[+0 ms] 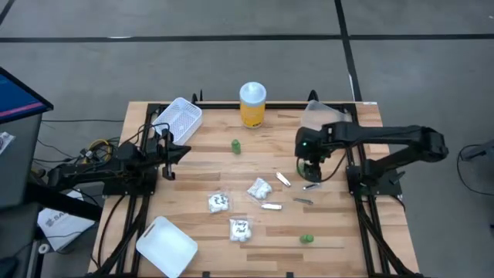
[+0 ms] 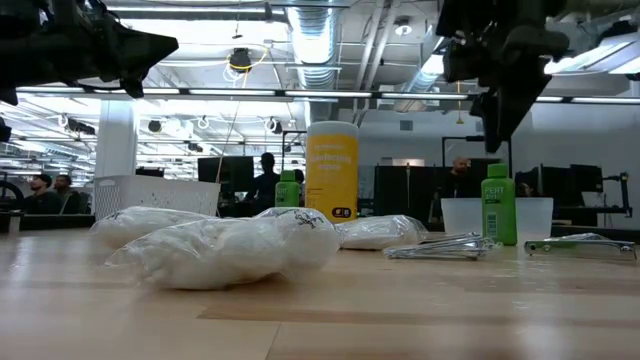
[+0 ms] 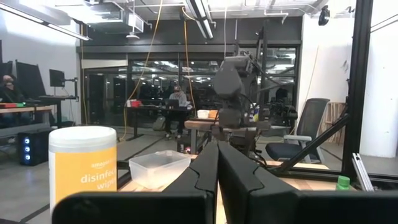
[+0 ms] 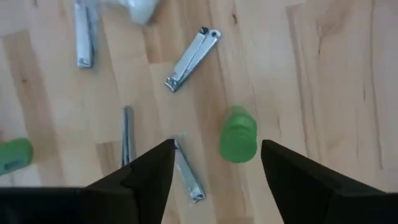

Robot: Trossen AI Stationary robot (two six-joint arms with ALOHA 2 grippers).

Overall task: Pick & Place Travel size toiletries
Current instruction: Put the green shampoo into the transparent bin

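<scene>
My right gripper point(image 4: 216, 149) is open and points down over the table's right half point(image 1: 311, 168). It hangs clear above a small green bottle point(image 4: 238, 134) that stands upright on its base point(image 2: 498, 205). Two more green pieces sit on the wood point(image 1: 235, 145) point(image 1: 307, 239). Slim silvery clippers point(image 4: 193, 59) point(image 4: 186, 171) lie flat around the bottle. Three white packets point(image 1: 260, 188) point(image 1: 218, 202) point(image 1: 241, 229) lie mid-table. My left gripper point(image 1: 168, 154) waits shut at the table's left side point(image 3: 217, 149).
A tall yellow jar with a white lid point(image 1: 252, 104) stands at the far edge, with a clear tub point(image 1: 320, 116) to its right. A white basket tray point(image 1: 177, 120) sits at far left and a white tray point(image 1: 166, 247) at the near-left corner. People sit in the room behind.
</scene>
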